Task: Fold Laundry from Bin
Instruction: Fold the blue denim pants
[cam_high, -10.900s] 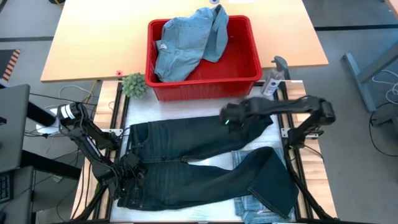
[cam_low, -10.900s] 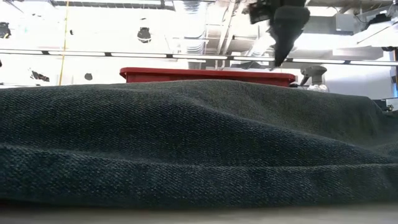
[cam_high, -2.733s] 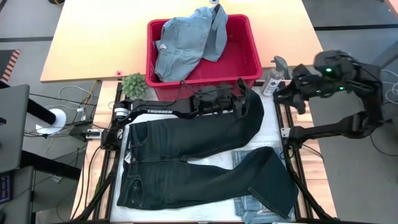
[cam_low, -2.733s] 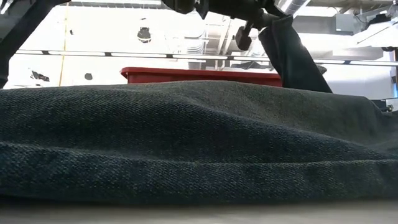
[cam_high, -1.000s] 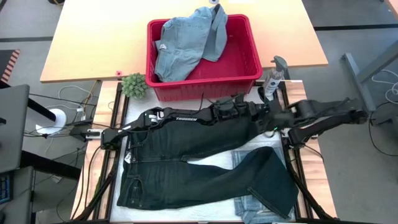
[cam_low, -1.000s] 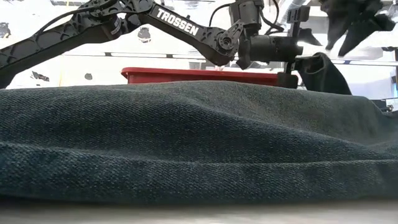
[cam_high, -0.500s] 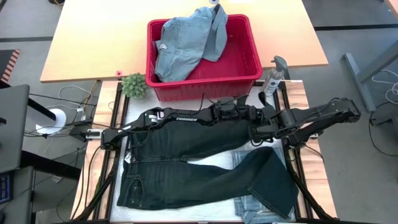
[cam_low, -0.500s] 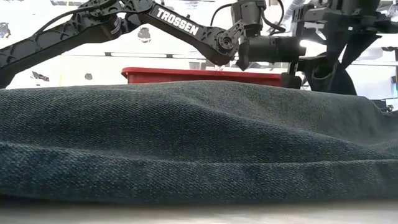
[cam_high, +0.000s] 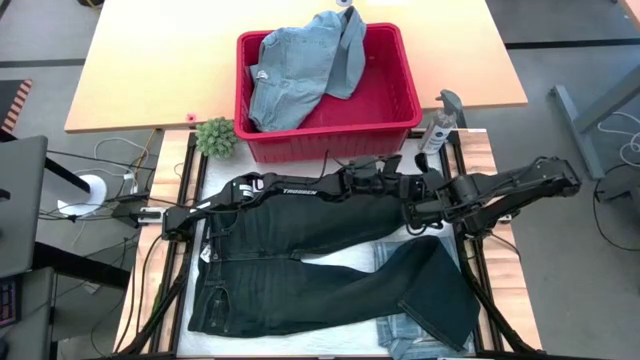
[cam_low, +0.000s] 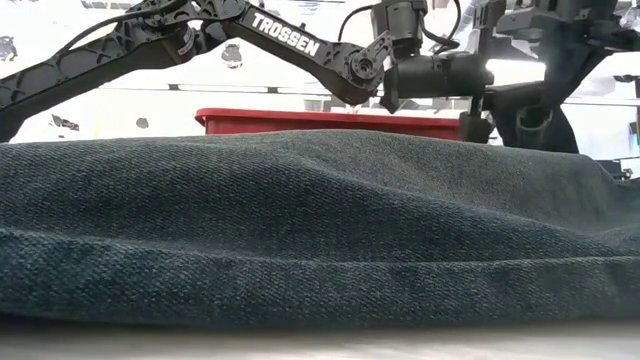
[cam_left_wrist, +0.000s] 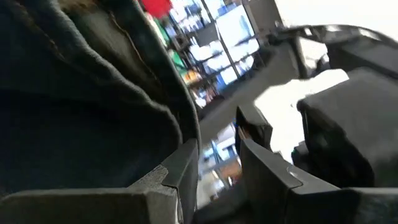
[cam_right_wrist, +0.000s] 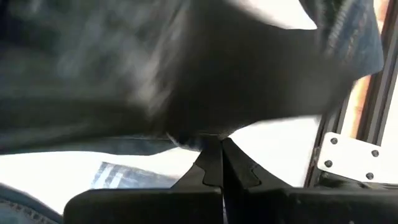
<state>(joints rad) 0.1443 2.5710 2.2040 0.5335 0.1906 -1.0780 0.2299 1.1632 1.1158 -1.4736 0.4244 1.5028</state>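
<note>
Beside the left gripper, the right gripper was clamped on the dark navy trousers' leg hem; left-gripper hold undetermined. Trousers were spread unfolded; light denim garment remained in red bin.

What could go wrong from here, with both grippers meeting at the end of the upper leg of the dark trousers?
The right gripper is shut at the hem of the long dark navy trousers, perhaps pinching only a thin edge that could slip. The left gripper sits very close, so the arms could bump. Lifting might drag the leg against the bright red plastic bin.
</note>
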